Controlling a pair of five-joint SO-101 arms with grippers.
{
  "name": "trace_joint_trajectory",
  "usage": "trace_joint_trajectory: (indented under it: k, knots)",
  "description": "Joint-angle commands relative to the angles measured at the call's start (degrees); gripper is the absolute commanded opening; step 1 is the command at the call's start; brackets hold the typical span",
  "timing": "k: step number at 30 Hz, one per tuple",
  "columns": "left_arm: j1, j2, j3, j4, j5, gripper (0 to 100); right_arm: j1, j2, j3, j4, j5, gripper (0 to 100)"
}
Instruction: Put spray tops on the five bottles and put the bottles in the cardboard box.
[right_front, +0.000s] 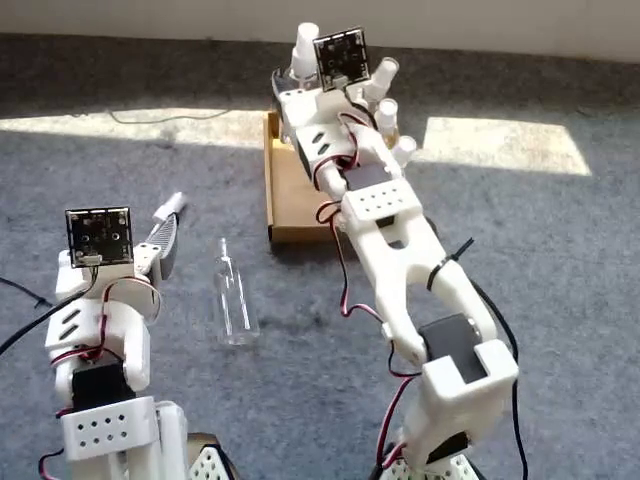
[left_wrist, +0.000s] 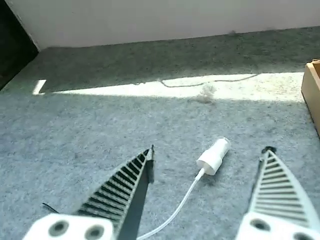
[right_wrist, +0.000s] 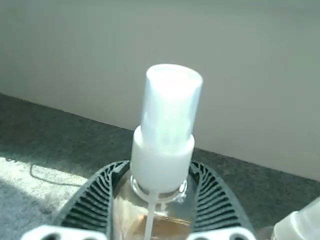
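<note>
While hovering over the far end of the cardboard box (right_front: 290, 205), grips a topped bottle (right_wrist: 162, 150) upright by the neck in the right gripper (right_wrist: 159, 172), fingers clamped on the glass just under the white spray cap. Shows three more topped bottles (right_front: 387, 110) standing along the box's right edge, just beside that arm. Has the left gripper (left_wrist: 209, 151) spread wide at the left, low over the grey carpet (left_wrist: 100, 125), straddling a loose spray top (left_wrist: 214, 156) with its dip tube trailing nearward. Leaves one clear capless bottle (right_front: 232, 295) lying on the carpet between the arms, apart from both grippers
</note>
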Motion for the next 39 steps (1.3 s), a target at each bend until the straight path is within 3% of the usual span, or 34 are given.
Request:
trace_joint_trajectory:
  k: [1, 11, 39]
  knots:
    - [1.89, -0.75, -0.40, -1.41, 0.79, 30, 0.84, 1.54, -3.38, -4.09, -0.79, 0.4]
    - [3.47, -0.75, -0.40, -1.14, 0.79, 30, 0.84, 10.77, -3.56, -12.97, -0.79, 0.4]
    - [5.05, -0.75, -0.31, -1.05, 0.79, 30, -0.13, 16.84, -3.38, -13.05, 0.26, 0.7]
